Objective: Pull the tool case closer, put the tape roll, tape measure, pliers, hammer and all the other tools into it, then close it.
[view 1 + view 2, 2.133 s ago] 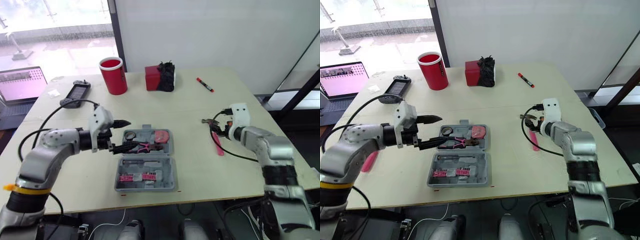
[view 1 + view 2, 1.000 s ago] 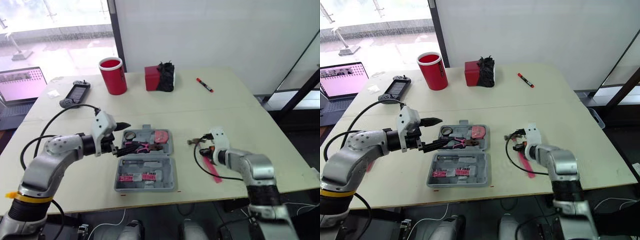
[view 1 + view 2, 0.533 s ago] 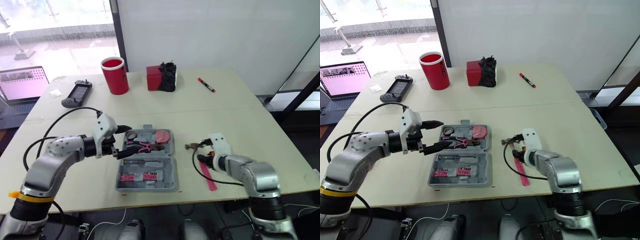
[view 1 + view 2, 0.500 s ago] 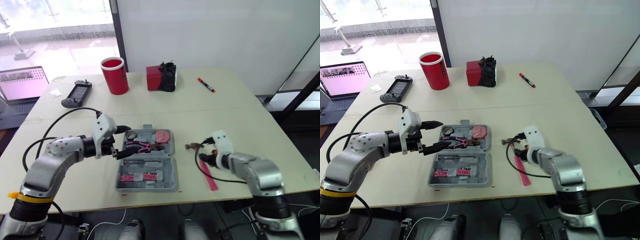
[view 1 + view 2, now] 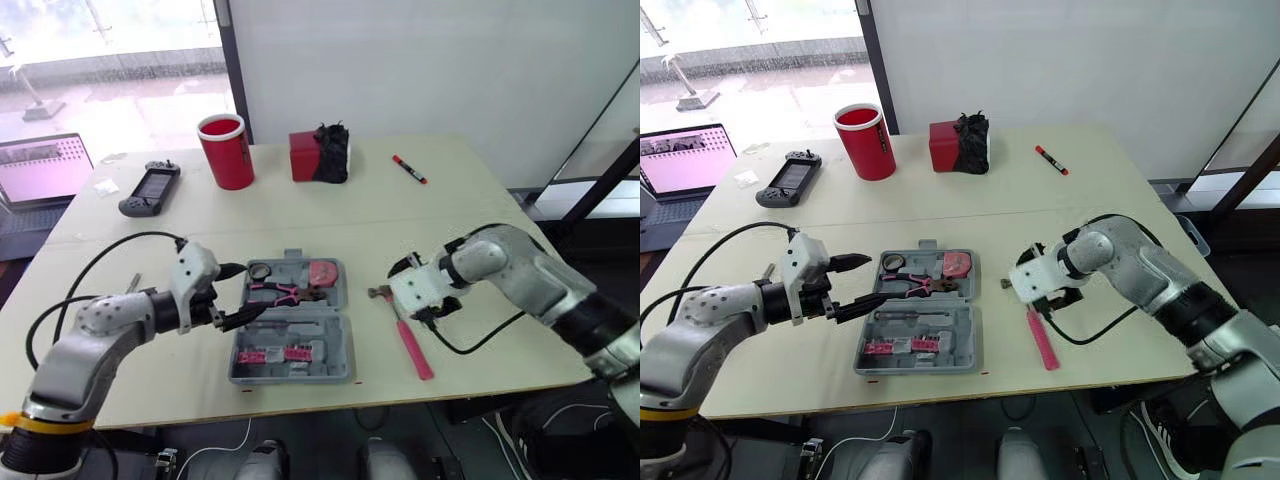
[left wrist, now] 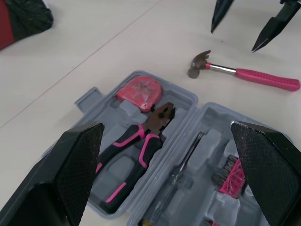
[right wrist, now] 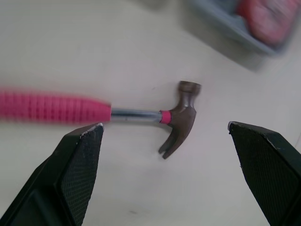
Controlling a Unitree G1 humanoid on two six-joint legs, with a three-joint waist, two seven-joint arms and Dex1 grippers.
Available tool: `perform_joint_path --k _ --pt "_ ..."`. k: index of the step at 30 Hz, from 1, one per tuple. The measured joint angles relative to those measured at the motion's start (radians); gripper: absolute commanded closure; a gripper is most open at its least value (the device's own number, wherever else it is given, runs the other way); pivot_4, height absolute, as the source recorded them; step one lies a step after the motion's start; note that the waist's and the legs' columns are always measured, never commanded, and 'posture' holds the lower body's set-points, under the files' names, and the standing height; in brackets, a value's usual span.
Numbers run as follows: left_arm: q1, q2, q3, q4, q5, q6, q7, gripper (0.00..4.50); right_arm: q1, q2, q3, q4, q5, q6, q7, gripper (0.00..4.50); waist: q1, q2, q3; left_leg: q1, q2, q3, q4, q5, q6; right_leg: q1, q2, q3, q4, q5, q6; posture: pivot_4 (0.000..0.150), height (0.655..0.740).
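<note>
The grey tool case [image 5: 292, 352] lies open mid-table, with pink-handled pliers [image 5: 281, 293], a red tape measure [image 5: 322, 271] and a round tape roll [image 5: 259, 270] in its far half. A screwdriver [image 6: 181, 161] and pink bits [image 5: 272, 355] sit in the near half. The pink-handled hammer [image 5: 408, 341] lies on the table right of the case, head [image 7: 181, 117] toward it. My right gripper [image 5: 411, 297] hovers open just over the hammer's head end, holding nothing. My left gripper [image 5: 243, 292] is open at the case's left edge, its fingers [image 6: 77, 157] pointing at the pliers.
At the back stand a red cup [image 5: 227, 150], a red box with black cloth [image 5: 321, 155] and a red marker [image 5: 409, 169]. A handheld controller [image 5: 150, 190] and a laptop [image 5: 42, 170] are far left. The table's front edge [image 5: 300, 405] runs just below the case.
The hammer has come left toward the case and now lies free on the table. My right gripper has moved across to above its head. My left gripper drew back slightly.
</note>
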Motion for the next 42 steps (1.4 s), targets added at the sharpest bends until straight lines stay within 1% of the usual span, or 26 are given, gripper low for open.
perform_joint_path --k 2,4,7,11,12,14,15,16,17,20,21,22,24,26,29,30,32,33,34,35,36,37,39,42 --pt "0.022 0.0 0.009 -0.016 -0.006 0.013 0.012 0.0 -0.046 0.038 0.028 0.111 -0.075 -0.195 0.0 0.04 0.0 0.0 0.0 0.0 0.0 0.0 0.0 0.0 0.0 0.0 0.0 0.0 0.0 0.0 0.0 0.15 0.74" --pt "0.038 -0.001 0.023 -0.033 -0.011 0.019 0.023 0.0 -0.082 0.087 0.059 0.212 -0.153 -0.342 -0.024 0.04 -0.002 0.0 0.0 0.0 0.0 -0.001 0.0 0.001 -0.001 0.0 0.0 0.0 0.0 0.0 0.0 0.15 0.74" --pt "0.052 -0.001 0.036 -0.062 -0.015 0.031 0.043 0.0 -0.135 0.163 0.092 0.354 -0.267 -0.49 -0.092 0.04 -0.003 0.0 0.0 0.0 0.0 -0.001 0.0 0.001 -0.002 0.0 0.0 0.0 0.001 0.0 -0.001 0.15 0.74" --pt "0.076 -0.001 0.053 -0.084 -0.031 0.04 0.058 0.0 -0.189 0.248 0.126 0.491 -0.403 -0.606 -0.202 0.04 -0.003 0.0 0.0 0.0 0.0 -0.002 -0.001 0.002 -0.004 -0.001 0.001 0.0 0.001 0.0 -0.001 0.15 0.74" --pt "0.078 0.0 0.06 -0.084 -0.032 0.042 0.059 0.0 -0.196 0.269 0.132 0.521 -0.431 -0.621 -0.225 0.27 -0.003 0.0 0.0 0.0 0.0 -0.002 -0.001 0.002 -0.004 -0.001 0.001 0.0 0.001 0.0 -0.001 0.15 0.74" --pt "0.079 0.01 0.067 -0.084 -0.032 0.045 0.062 0.0 -0.226 0.312 0.16 0.584 -0.494 -0.644 -0.254 0.88 -0.006 0.0 0.0 0.001 0.0 -0.002 -0.001 0.003 -0.005 0.0 0.001 0.0 0.001 0.0 -0.001 0.15 0.74" --pt "0.08 0.011 0.07 -0.084 -0.033 0.049 0.062 0.0 -0.236 0.328 0.166 0.613 -0.513 -0.653 -0.259 1.33 -0.008 -0.001 -0.001 0.001 0.0 -0.002 -0.001 0.003 -0.005 0.001 0.001 0.0 0.001 0.0 -0.001 0.15 0.74" --pt "0.08 0.012 0.072 -0.084 -0.034 0.053 0.062 0.0 -0.242 0.336 0.167 0.639 -0.523 -0.661 -0.26 1.9 -0.009 -0.002 -0.001 0.002 0.0 -0.002 -0.001 0.003 -0.005 0.001 0.001 0.0 0.001 0.001 -0.001 0.15 0.74" --pt "0.081 0.013 0.072 -0.084 -0.034 0.056 0.062 0.0 -0.246 0.341 0.166 0.663 -0.524 -0.666 -0.258 2.33 -0.011 -0.002 -0.001 0.002 0.0 -0.003 -0.001 0.003 -0.005 0.002 0.001 0.0 0.001 0.001 -0.002 0.15 0.74" --pt "0.081 0.018 0.073 -0.084 -0.034 0.057 0.062 0.0 -0.251 0.346 0.165 0.709 -0.53 -0.697 -0.247 3.89 -0.018 -0.002 -0.002 0.003 0.001 -0.003 -0.001 0.003 -0.005 0.002 0.002 0.0 0.001 0.001 -0.002 0.15 0.74" --pt "0.081 0.018 0.074 -0.085 -0.034 0.057 0.062 0.0 -0.253 0.347 0.164 0.711 -0.529 -0.716 -0.245 4.27 -0.018 -0.002 -0.002 0.004 0.001 -0.003 -0.002 0.003 -0.005 0.003 0.003 0.0 0.002 0.001 -0.002 0.15 0.74" --pt "0.081 0.018 0.074 -0.087 -0.034 0.058 0.062 0.0 -0.253 0.35 0.164 0.713 -0.527 -0.726 -0.236 4.48 -0.017 -0.002 -0.002 0.004 0.001 -0.003 -0.002 0.003 -0.005 0.002 0.003 0.0 0.002 0.001 -0.002 0.15 0.74" --pt "0.079 0.018 0.073 -0.092 -0.034 0.058 0.063 0.0 -0.246 0.343 0.155 0.711 -0.508 -0.739 -0.208 4.48 -0.015 -0.002 -0.002 0.003 0.001 -0.004 -0.002 0.003 -0.005 0.003 0.003 0.001 0.001 0.001 -0.002 0.15 0.74" --pt "0.074 0.018 0.073 -0.093 -0.034 0.058 0.063 0.0 -0.226 0.321 0.143 0.699 -0.458 -0.759 -0.144 4.48 -0.007 -0.002 -0.002 0.003 0.0 -0.004 -0.002 0.003 -0.005 0.003 0.003 0.001 0.001 0.001 -0.002 0.15 0.74" --pt "0.06 0.018 0.067 -0.091 -0.034 0.058 0.059 0.0 -0.174 0.255 0.126 0.629 -0.321 -0.763 0.015 4.48 0.008 -0.002 -0.001 0.002 0.0 -0.004 -0.002 0.003 -0.005 0.002 0.001 0.0 0.0 0.001 -0.002 0.15 0.74" --pt "0.058 0.019 0.065 -0.089 -0.033 0.058 0.057 0.0 -0.141 0.208 0.121 0.572 -0.247 -0.741 0.094 4.48 0.014 -0.001 -0.001 0.001 -0.001 -0.004 -0.002 0.003 -0.005 0.002 0.001 0.0 0.0 0.001 -0.002 0.15 0.74" --pt "0.048 0.021 0.059 -0.075 -0.033 0.058 0.051 0.0 -0.048 0.104 0.094 0.417 -0.071 -0.623 0.248 4.48 0.021 -0.001 -0.001 0.0 -0.001 -0.004 -0.001 0.003 -0.005 0.002 0.0 0.0 -0.001 0.0 -0.001 0.15 0.74" --pt "0.042 0.023 0.059 -0.069 -0.032 0.058 0.048 0.0 0.001 0.063 0.072 0.34 0.006 -0.535 0.301 4.48 0.024 0.0 0.0 0.0 -0.001 -0.004 -0.001 0.002 -0.004 0.002 0.0 0.0 -0.001 0.0 -0.001 0.15 0.74" --pt "0.037 0.027 0.06 -0.064 -0.032 0.057 0.043 0.0 0.062 0.014 0.041 0.242 0.101 -0.408 0.358 4.48 0.023 0.0 0.0 0.0 -0.001 -0.004 -0.001 0.002 -0.004 0.002 -0.001 0.0 -0.001 0.0 -0.001 0.15 0.74" --pt "0.033 0.031 0.059 -0.058 -0.031 0.057 0.041 0.0 0.101 -0.009 0.013 0.167 0.157 -0.276 0.388 4.48 0.019 0.0 0.0 0.0 -0.001 -0.003 -0.001 0.002 -0.004 0.001 -0.001 0.0 -0.001 0.0 -0.001 0.15 0.74" --pt "0.027 0.031 0.058 -0.057 -0.031 0.057 0.039 0.0 0.14 -0.021 -0.025 0.101 0.203 -0.113 0.394 4.48 0.012 0.0 0.0 0.0 0.0 -0.003 -0.001 0.002 -0.004 0.001 0.0 0.0 0.0 0.001 -0.002 0.15 0.74" --pt "0.02 0.03 0.054 -0.057 -0.031 0.055 0.036 0.0 0.184 -0.023 -0.084 0.024 0.258 0.113 0.38 4.48 0.006 0.0 0.0 0.001 0.0 -0.003 -0.001 0.002 -0.004 0.0 0.001 0.001 0.001 0.001 -0.002 0.15 0.74" --pt "0.015 0.024 0.046 -0.058 -0.036 0.043 0.018 0.0 0.25 -0.022 -0.187 -0.087 0.342 0.463 0.319 4.48 0.002 0.001 0.0 0.001 0.001 -0.002 -0.001 0.002 -0.004 -0.001 0.002 0.001 0.001 0.001 -0.003 0.15 0.74" --pt "0.014 -0.005 0.048 -0.062 -0.081 0.035 -0.003 0.0 0.306 -0.024 -0.283 -0.175 0.398 0.728 0.255 4.48 0.011 0.001 0.0 0.0 0.001 -0.002 -0.001 0.002 -0.004 0.0 0.001 0.0 0.001 0.001 -0.003 0.15 0.74"
